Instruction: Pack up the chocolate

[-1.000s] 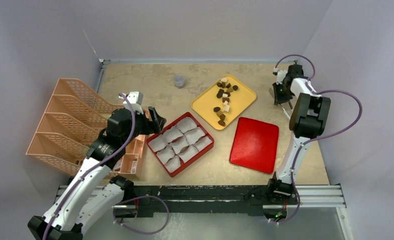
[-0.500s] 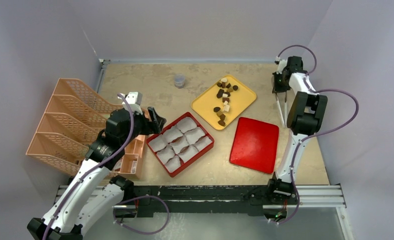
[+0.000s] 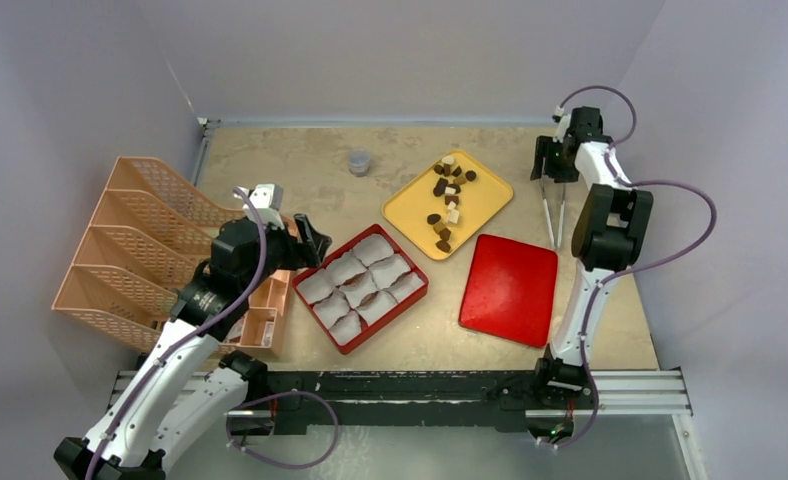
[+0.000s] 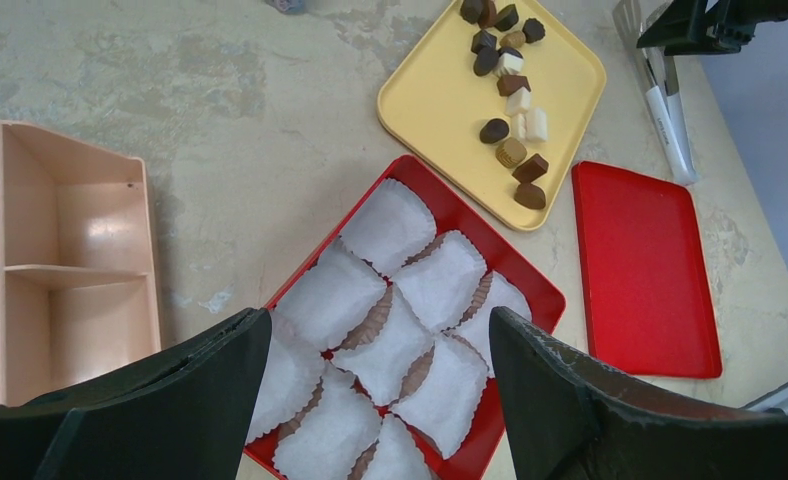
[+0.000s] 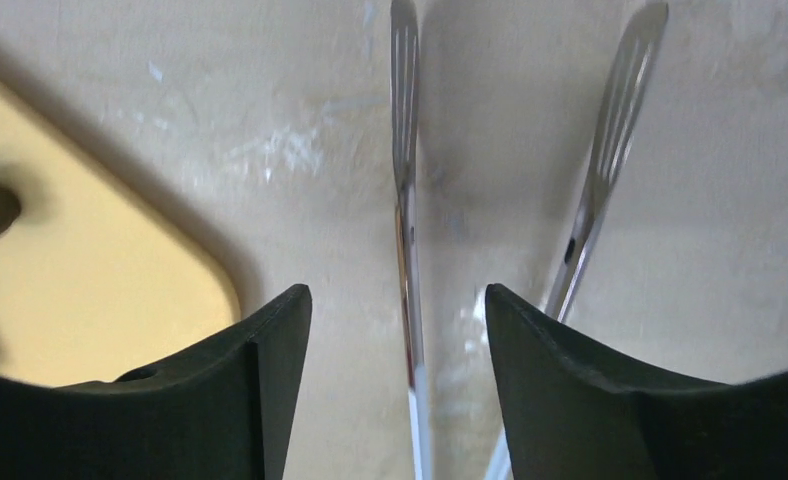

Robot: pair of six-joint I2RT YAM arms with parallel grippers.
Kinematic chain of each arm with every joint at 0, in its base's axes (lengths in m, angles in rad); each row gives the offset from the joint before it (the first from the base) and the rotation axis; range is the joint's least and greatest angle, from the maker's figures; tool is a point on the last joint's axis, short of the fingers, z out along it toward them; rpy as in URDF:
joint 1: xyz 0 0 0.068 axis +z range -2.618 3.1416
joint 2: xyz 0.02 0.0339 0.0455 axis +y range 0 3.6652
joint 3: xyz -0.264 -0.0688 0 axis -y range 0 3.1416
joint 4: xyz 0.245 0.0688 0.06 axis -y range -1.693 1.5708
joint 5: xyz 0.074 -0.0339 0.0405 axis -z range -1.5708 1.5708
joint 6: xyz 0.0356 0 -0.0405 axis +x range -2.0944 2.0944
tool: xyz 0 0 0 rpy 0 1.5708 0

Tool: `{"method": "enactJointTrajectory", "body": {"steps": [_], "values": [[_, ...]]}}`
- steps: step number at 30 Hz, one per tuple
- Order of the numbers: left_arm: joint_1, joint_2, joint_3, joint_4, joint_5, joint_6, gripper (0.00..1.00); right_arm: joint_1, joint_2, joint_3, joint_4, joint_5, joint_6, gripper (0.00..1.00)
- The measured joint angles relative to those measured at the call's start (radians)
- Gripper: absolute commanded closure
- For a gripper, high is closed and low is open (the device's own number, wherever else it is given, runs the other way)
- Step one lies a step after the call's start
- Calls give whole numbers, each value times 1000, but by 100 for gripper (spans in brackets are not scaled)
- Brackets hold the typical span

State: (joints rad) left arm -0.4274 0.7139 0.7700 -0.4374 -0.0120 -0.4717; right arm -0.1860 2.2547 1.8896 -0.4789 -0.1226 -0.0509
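The chocolate (image 3: pixel 447 198), several small dark brown, light brown and cream pieces, lies on a yellow tray (image 3: pixel 482 200) at the back middle. The left wrist view shows the same chocolate (image 4: pixel 511 85) and tray (image 4: pixel 440 100). In front of the tray stands a red box (image 3: pixel 414 297) filled with empty white paper cups (image 4: pixel 410 300). My left gripper (image 3: pixel 310 238) hovers open by the box's left corner, and its own view shows it open (image 4: pixel 378 335) above the cups. Near the back right, my right gripper (image 3: pixel 550 165) is open (image 5: pixel 398 305) over metal tongs (image 5: pixel 406 230), with one tong arm between its fingers, untouched.
The tongs (image 3: pixel 547 212) lie spread on the table right of the yellow tray. A flat red lid (image 3: pixel 509 290) lies in front of them. A peach file rack (image 3: pixel 140 240) with a small organizer (image 4: pixel 70 270) fills the left side. A small grey cap (image 3: pixel 359 161) sits at the back.
My right gripper has gone from shut to open and shifted left and back. The tongs now lie spread further left. The left arm has hardly moved.
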Motion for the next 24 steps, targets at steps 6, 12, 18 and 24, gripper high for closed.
{"method": "enactJointTrajectory", "body": {"steps": [6,12,18,24], "values": [[0,-45,-16,9,1,0,20,0,-150,-141,-14,39,25,19],[0,-48,-16,10,10,1,20,0,-203,-225,-2,117,17,23],[0,-47,-16,10,16,3,20,-6,-180,-265,1,128,10,24],[0,-42,-16,10,15,4,20,-7,-152,-282,28,129,8,27]]}}
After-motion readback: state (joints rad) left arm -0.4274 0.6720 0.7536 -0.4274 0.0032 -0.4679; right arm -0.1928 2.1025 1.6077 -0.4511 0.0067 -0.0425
